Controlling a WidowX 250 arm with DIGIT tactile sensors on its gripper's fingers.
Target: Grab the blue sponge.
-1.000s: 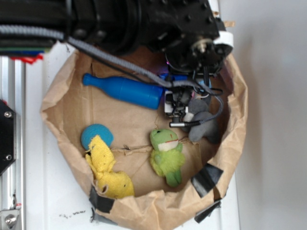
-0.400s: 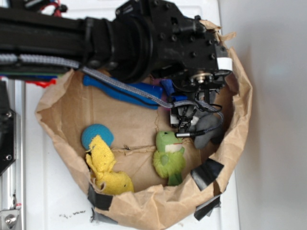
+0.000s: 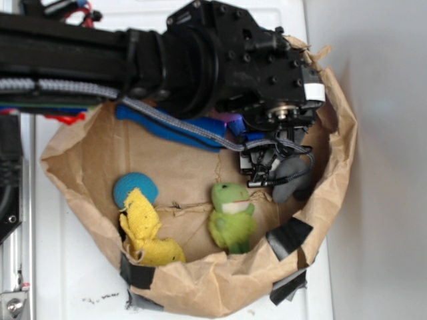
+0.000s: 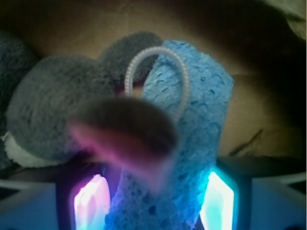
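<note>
Blue and porous, the blue sponge (image 4: 187, 143) fills the middle of the wrist view, standing up between the two lit pads (image 4: 217, 203) of the claw (image 4: 153, 206), which is closed on it — one pad glows pink-violet, the other cyan. A grey plush toy (image 4: 53, 110) presses against the sponge's side, with a pale bead loop (image 4: 158, 72) lying across both and a blurred pinkish-grey flap just before the lens.

The exterior view shows none of that grip: the black arm (image 3: 200, 60) covers the sponge almost wholly, and only a sliver of blue peeks out under the wrist, too hidden to tell apart from the long blue bottle (image 3: 180, 127) beside it. What it does give is the setting — the claw (image 3: 263, 167) hangs inside a rolled brown paper bag (image 3: 80, 160) patched with black tape, resting on a white desk (image 3: 73, 280). The grey plush (image 3: 290, 177) lies by the claw, a green frog toy (image 3: 232, 217) just below it, and a teal ball (image 3: 133, 188) touching a yellow plush (image 3: 148, 233) further left.
</note>
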